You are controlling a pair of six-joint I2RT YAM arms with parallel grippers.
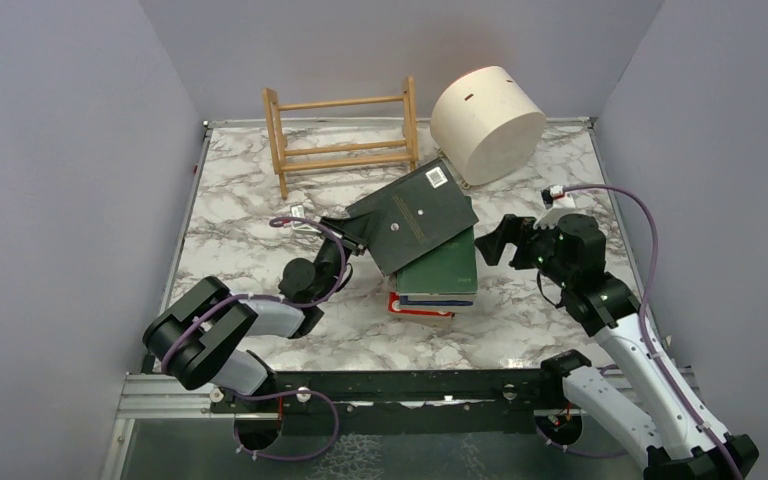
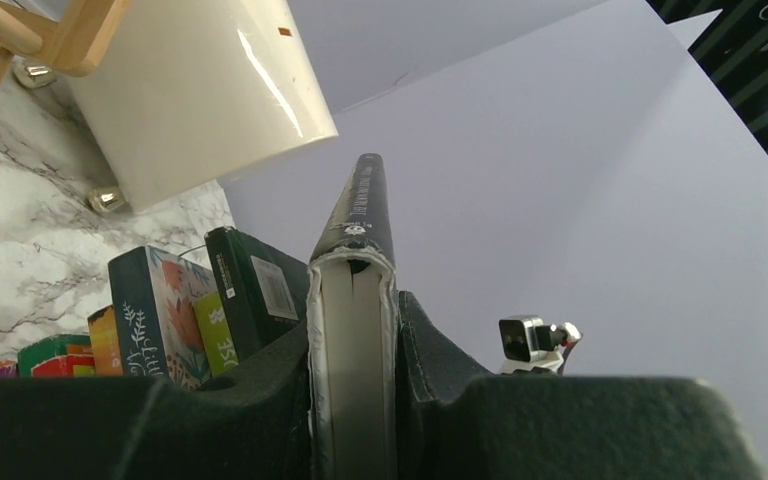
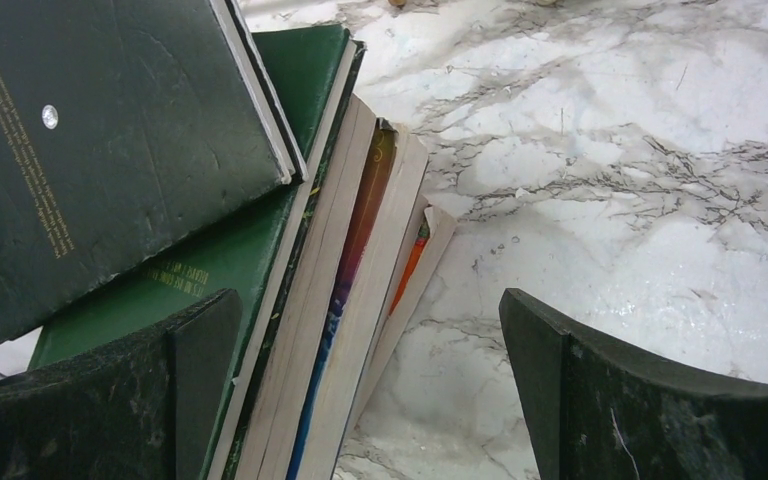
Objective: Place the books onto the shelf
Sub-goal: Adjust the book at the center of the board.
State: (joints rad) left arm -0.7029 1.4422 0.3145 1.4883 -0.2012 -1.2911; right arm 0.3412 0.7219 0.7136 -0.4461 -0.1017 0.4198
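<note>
Two arms reach inward over the table (image 1: 240, 230) in the top view. The left arm lies low with its elbow folded. Its left claw (image 1: 355, 232) is clamped on the near corner of a black book (image 1: 415, 215), which is lifted and tilted over the stack of books (image 1: 440, 285) just right of that claw. The right arm arches up and over. Its right claw (image 1: 495, 240) is spread wide beside the stack's right edge and holds nothing. The shelf (image 1: 345, 135) stands beyond the left claw at the back wall, well apart, with bare marble between. A cream drum (image 1: 487, 122) lies on its side beyond the right claw.

From the left wrist, the left claw (image 2: 352, 345) pinches the black book (image 2: 365, 215) across its pages, and the book rises straight ahead. The stack of books (image 2: 160, 310) sits left of it, with the drum (image 2: 200, 90) and a shelf (image 2: 20, 40) corner farther ahead.

From the right wrist, the right claw (image 3: 370, 400) gapes over the stack of books (image 3: 350, 250). The black book (image 3: 110, 150) lies ahead-left and open table (image 3: 640, 180) ahead-right.
</note>
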